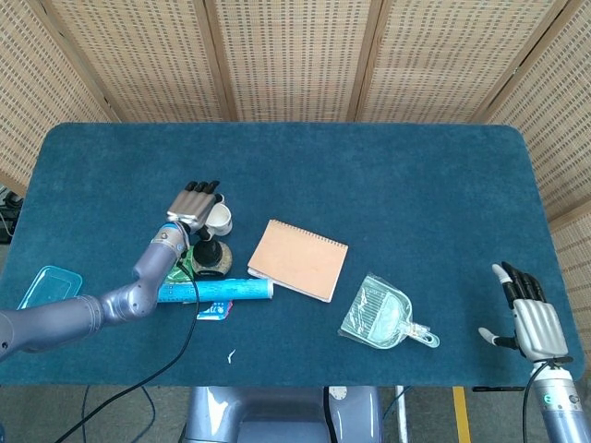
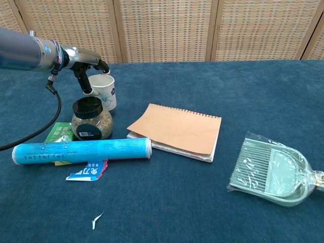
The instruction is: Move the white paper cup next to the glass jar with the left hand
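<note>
My left hand [image 1: 196, 203] [image 2: 87, 64] holds the white paper cup [image 1: 220, 218] [image 2: 105, 91], which has a small blue flower print. The cup stands upright or nearly so, just behind and slightly right of the glass jar [image 1: 210, 257] [image 2: 91, 119]. The jar has a black lid and brownish contents. I cannot tell whether the cup's base touches the blue tablecloth. My right hand [image 1: 533, 315] hangs at the table's near right edge, fingers spread, holding nothing; the chest view does not show it.
A blue tube [image 2: 82, 150] lies in front of the jar, over a green packet [image 2: 59, 132] and a torn wrapper [image 2: 87, 171]. A tan spiral notebook [image 2: 177, 130] lies right of the jar. A pale green dustpan in clear wrap [image 2: 271, 169] sits at the right. A teal lid [image 1: 41, 284] lies at the left edge.
</note>
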`<state>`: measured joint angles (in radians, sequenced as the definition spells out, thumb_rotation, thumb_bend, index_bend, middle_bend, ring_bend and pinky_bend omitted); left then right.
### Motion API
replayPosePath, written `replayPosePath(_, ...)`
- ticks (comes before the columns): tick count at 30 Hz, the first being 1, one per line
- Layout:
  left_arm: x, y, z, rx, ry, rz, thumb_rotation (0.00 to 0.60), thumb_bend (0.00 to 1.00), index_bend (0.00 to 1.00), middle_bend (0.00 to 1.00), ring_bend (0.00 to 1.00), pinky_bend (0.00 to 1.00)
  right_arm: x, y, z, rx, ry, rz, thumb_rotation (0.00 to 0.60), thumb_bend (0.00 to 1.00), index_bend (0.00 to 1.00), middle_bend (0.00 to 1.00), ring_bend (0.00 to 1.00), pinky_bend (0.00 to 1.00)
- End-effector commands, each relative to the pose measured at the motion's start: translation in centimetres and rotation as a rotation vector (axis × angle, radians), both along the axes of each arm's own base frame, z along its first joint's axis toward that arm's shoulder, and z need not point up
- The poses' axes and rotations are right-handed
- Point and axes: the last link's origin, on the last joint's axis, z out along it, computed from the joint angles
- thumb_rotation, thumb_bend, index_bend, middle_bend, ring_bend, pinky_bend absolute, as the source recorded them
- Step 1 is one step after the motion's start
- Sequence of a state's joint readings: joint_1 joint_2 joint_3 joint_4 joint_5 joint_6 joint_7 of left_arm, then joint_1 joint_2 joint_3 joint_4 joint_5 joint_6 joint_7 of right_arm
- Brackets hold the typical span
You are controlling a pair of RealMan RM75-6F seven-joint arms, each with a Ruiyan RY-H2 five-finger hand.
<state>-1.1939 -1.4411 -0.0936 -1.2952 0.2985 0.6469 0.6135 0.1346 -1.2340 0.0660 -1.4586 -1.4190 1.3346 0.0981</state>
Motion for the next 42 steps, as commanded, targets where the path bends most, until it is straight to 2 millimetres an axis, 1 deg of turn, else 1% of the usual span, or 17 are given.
replayPosePath(1, 0.0, -0.1, -0.1, -0.006, 0.005, 0.002, 0.6, 0.32, 0.27, 0.0, 0.0, 0.0, 0.0, 0.1, 0.0, -0.002, 0.0, 0.001, 0.6, 0.0, 0.0, 0.0, 0.0, 0.0)
replayPosePath(9, -0.6, -0.6, 0.2, -0.007, 0.011, 0.015, 0.6, 0.32, 0.25, 0.0, 0.0, 0.0, 0.2, 0.3, -0.1, 0.001, 0.001, 0.013, 0.6, 0.0, 0.0, 0.0, 0.0, 0.0)
replayPosePath(23, -1.3, -0.9, 2.3, 0.036, -0.023, 0.015, 0.6, 0.32, 0.25, 0.0, 0.0, 0.0, 0.8, 0.7, -0.5, 0.007, 0.014, 0.034, 0.6, 0.0, 0.0, 0.0, 0.0, 0.0)
replayPosePath(34, -1.7, -0.3, 2.4, 0.048, -0.034, 0.02, 0.6, 0.32, 0.24, 0.0, 0.0, 0.0, 0.6, 0.5, -0.6, 0.008, 0.02, 0.026, 0.6, 0.0, 0.0, 0.0, 0.0, 0.0)
replayPosePath(42, -1.9, -0.4, 2.3, 0.028, -0.016, 0.019, 0.6, 0.32, 0.23, 0.0, 0.0, 0.0, 0.5, 0.4, -0.7, 0.007, 0.024, 0.023, 0.6, 0.0, 0.0, 0.0, 0.0, 0.0)
